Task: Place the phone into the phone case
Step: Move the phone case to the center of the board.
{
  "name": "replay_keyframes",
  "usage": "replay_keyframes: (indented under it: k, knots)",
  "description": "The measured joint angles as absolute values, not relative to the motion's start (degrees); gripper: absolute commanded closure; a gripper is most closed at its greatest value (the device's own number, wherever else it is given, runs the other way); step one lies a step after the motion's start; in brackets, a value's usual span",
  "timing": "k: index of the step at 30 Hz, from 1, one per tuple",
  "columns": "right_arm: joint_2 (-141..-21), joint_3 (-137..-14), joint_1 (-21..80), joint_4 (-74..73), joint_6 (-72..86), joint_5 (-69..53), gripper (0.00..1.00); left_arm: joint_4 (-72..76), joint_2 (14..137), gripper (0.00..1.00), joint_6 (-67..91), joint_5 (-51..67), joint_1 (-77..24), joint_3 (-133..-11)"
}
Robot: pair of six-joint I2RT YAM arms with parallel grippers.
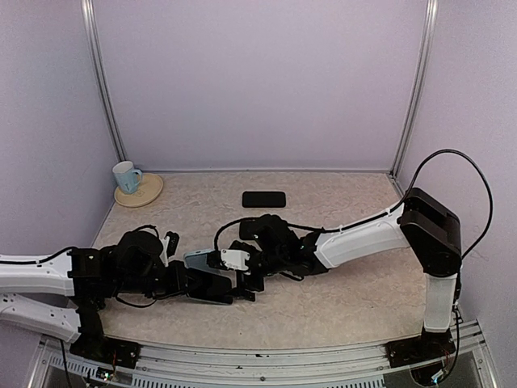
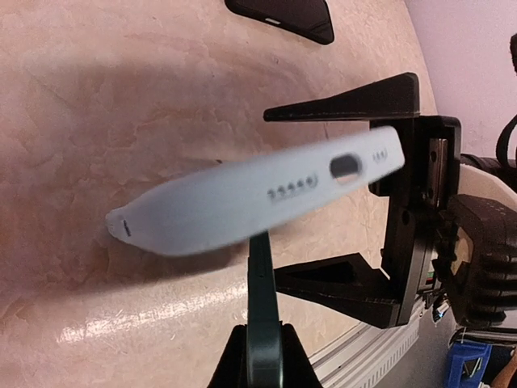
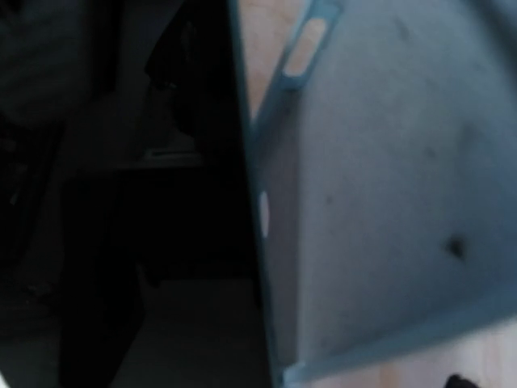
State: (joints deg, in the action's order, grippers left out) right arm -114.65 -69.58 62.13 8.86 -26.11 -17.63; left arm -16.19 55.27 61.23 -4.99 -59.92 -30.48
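From above, the left gripper (image 1: 206, 284) pinches the phone case (image 1: 198, 259), likely steadying it for loading; the phone (image 1: 264, 199) lies beyond the case, well apart from both sets of jaws. The left wrist view shows the right gripper (image 2: 271, 194) spread wide, straddling the case's port end. The right wrist view shows mainly the case's hollow, close up.

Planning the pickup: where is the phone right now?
In the top view the phone lies flat at the far centre of the table, well right of the mug, with nothing touching it.
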Motion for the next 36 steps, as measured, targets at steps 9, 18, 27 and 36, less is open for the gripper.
replay_keyframes:
  k: [9, 18, 27, 36]
  knots:
    - [-114.61, -69.23, 62.0, 8.99, -25.87, -13.58, 0.0, -18.98, 52.9, 1.0, 58.3, -8.82, -59.79, -31.99]
    - [-113.49, -68.71, 61.58, 8.88, -21.37, -7.77, 0.0, -19.0, 49.6, 1.0, 55.9, -12.56, -58.85, -35.46]
    - [-114.85, -72.07, 62.41, 7.53, -11.33, -0.67, 0.05, -24.51, 38.65, 1.0, 56.6, -23.42, -53.52, -37.98]
    - [-122.63, -84.16, 63.55, 3.95, 0.93, 8.14, 0.18, -29.19, 36.03, 1.0, 57.58, -27.27, -51.66, -37.98]
